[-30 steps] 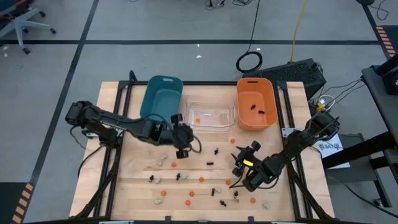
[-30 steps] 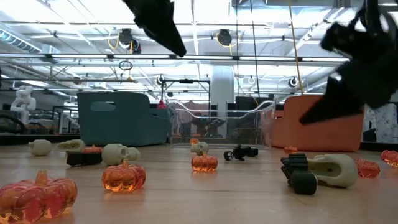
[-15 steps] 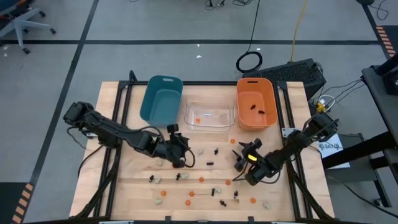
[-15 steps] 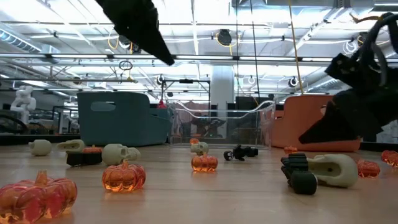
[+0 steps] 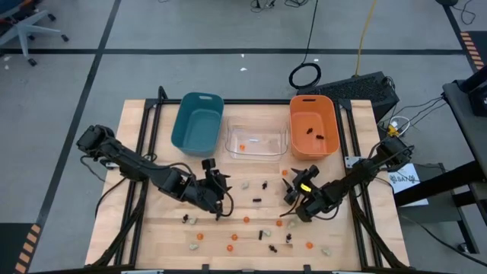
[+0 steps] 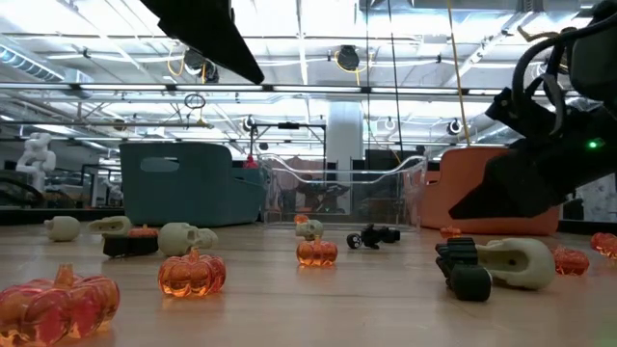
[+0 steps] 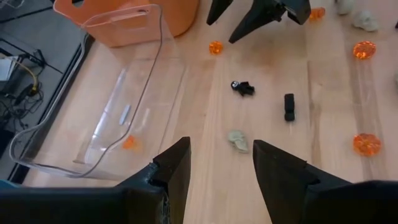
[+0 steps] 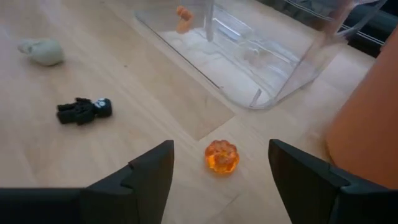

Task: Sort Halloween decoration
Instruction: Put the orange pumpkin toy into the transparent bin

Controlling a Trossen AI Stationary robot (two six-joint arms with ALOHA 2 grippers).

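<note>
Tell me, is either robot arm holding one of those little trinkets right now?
No. The left tool and right tool are both open and empty; an orange pumpkin lies on the table between the right fingers.

Bright, even overhead hall lighting — soft shadows, ceiling-lamp glare in the low view, blurred foreground trinkets.

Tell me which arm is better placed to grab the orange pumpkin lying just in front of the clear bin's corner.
Right. The right gripper is open with the orange pumpkin centred between its fingers, beside the clear bin. The left gripper is open over a pale skull instead.
</note>
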